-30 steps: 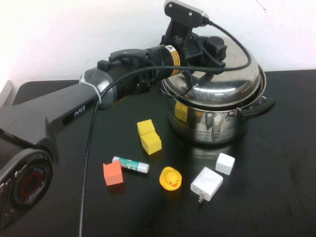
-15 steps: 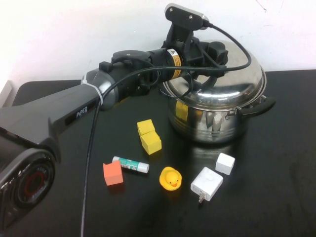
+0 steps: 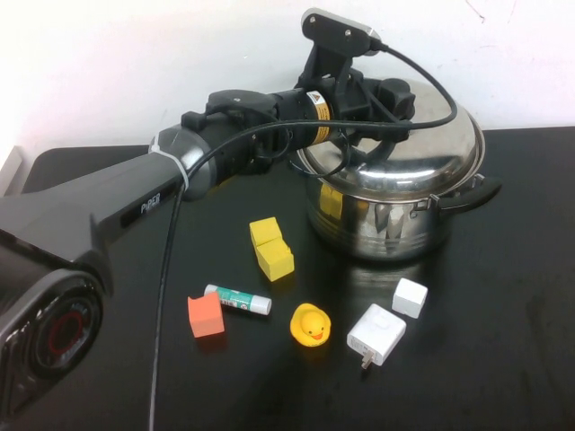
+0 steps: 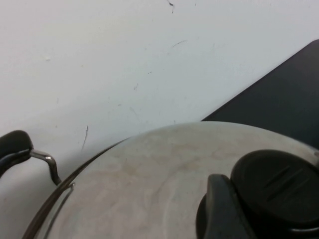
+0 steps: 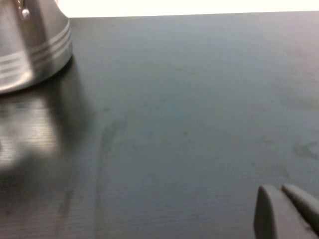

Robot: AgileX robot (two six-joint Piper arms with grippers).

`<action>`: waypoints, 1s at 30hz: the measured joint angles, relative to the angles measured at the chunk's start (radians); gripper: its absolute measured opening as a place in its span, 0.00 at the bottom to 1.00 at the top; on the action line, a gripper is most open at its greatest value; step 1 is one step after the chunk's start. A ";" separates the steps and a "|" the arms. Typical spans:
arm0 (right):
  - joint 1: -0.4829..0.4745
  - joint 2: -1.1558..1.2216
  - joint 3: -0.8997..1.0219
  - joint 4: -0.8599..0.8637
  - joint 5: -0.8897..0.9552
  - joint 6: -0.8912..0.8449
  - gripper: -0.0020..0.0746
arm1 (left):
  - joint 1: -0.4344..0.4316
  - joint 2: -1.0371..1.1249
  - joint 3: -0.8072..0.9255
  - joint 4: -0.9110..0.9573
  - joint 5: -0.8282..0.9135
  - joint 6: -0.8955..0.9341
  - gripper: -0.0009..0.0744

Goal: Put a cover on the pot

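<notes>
Steel domed lid (image 3: 404,148) looks seated on the shiny stainless stockpot (image 3: 382,220); left tool (image 3: 388,97) clenched on its black knob (image 4: 276,186), release remaining. Right tool (image 5: 286,211), pinched closed, hangs low over the counter (image 5: 189,109).

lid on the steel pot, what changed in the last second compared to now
The domed steel lid with the black knob was not fully seated on the rim; it has dropped and now sits level on the shiny stainless-steel stockpot. The left gripper stays at the knob. The right gripper, shut, hangs low over the table. The small items in front stayed put.
</notes>
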 joint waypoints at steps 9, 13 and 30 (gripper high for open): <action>0.000 0.000 0.000 0.000 0.000 0.000 0.02 | 0.000 -0.042 0.006 0.132 -0.008 -0.019 0.59; 0.000 0.000 0.000 0.000 0.000 0.000 0.02 | 0.000 -0.124 0.007 0.212 0.011 -0.021 0.60; 0.000 0.000 0.000 0.000 0.000 0.000 0.02 | 0.002 -0.629 0.007 0.226 0.130 -0.002 0.03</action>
